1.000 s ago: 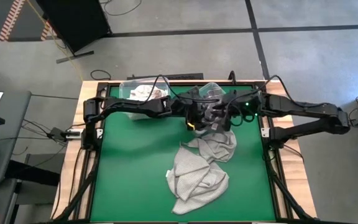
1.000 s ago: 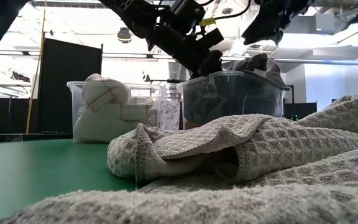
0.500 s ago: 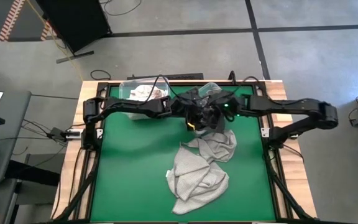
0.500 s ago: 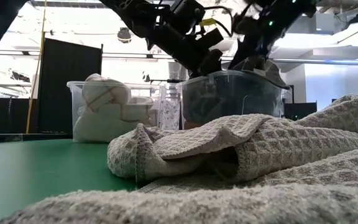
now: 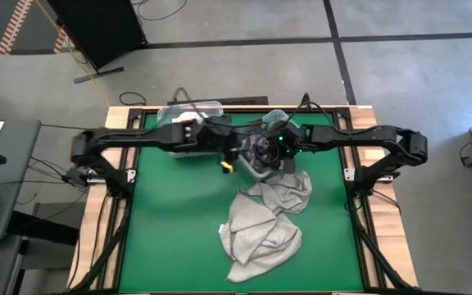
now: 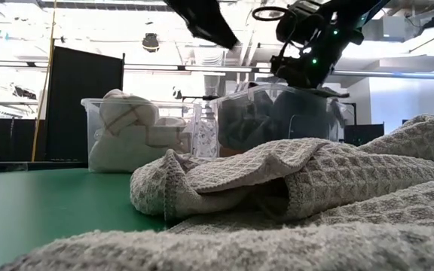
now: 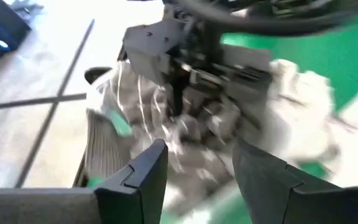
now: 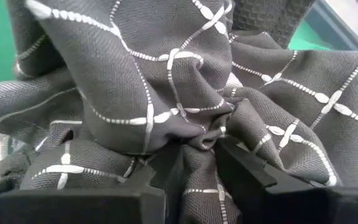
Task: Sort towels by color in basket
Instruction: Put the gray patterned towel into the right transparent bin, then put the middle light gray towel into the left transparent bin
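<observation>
A dark grey towel with thin white checks (image 8: pixel 166 74) fills the clear bin (image 6: pixel 277 113) at the table's far edge. My right gripper (image 8: pixel 194 162) reaches down into that bin from above and is shut on the towel. My left gripper (image 7: pixel 197 155) hangs open and empty in the air just left of the bin, seen at the top of the low view (image 6: pixel 202 19). A second clear bin (image 6: pixel 126 139) to the left holds white towels. Light grey waffle towels (image 5: pixel 260 221) lie crumpled on the green table. My right gripper pinches a bunched fold (image 8: pixel 199 146) on top of the dark grey checked towel between its two fingers (image 8: pixel 247 171). The fingers slant down from above and from the table's right. The towel lies crumpled in the bin under them.
The two bins stand side by side at the far edge (image 5: pixel 188 123). The light grey towels cover the table's middle and near right. Bare green mat (image 5: pixel 170 221) lies on the left. The raised wooden table frame (image 5: pixel 113 246) runs around the mat.
My left gripper has risen and drawn back toward the table's left, away from the dark bin. My right gripper has come down and leftward onto the bin. The dark towel that humped above the rim now sits lower under it.
</observation>
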Available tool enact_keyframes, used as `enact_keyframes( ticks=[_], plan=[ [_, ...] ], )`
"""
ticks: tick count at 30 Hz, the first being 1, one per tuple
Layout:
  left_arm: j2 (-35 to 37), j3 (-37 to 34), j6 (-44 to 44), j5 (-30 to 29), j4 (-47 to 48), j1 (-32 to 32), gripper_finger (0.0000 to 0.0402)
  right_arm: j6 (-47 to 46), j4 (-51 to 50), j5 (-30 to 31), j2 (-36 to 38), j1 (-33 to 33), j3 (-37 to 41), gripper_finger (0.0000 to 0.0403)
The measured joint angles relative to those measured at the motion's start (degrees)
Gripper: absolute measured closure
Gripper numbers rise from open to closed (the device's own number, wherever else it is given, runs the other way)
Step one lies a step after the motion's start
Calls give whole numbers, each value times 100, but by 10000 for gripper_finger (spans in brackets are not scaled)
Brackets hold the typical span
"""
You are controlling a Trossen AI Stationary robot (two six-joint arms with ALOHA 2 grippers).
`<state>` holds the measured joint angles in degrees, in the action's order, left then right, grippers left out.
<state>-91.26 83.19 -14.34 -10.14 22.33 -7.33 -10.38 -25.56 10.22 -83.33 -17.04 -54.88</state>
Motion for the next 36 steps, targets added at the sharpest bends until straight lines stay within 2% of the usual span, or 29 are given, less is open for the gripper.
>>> enact_keyframes(
  ticks=[5,8,16,19,28,33,36],
  plan=[
    [790,6,503,2,1300,421,228,67,-54,-3,45,1,1,273],
    [1032,5,819,22,1894,802,228,126,-41,-7,291,2,14,273],
    [1168,-595,1365,37,1974,1949,228,184,9,-7,1413,2,14,273],
    [1142,-923,1399,42,1537,2309,228,166,11,-3,1861,69,13,273],
    [1140,-2385,1206,36,-1130,3033,228,137,35,-4,3011,853,13,273],
    [1040,-3091,1162,70,-2462,3223,228,134,33,-4,3281,1439,13,273],
    [712,-3263,998,88,-2760,3362,228,134,17,-4,3269,1750,13,273]
  ],
)
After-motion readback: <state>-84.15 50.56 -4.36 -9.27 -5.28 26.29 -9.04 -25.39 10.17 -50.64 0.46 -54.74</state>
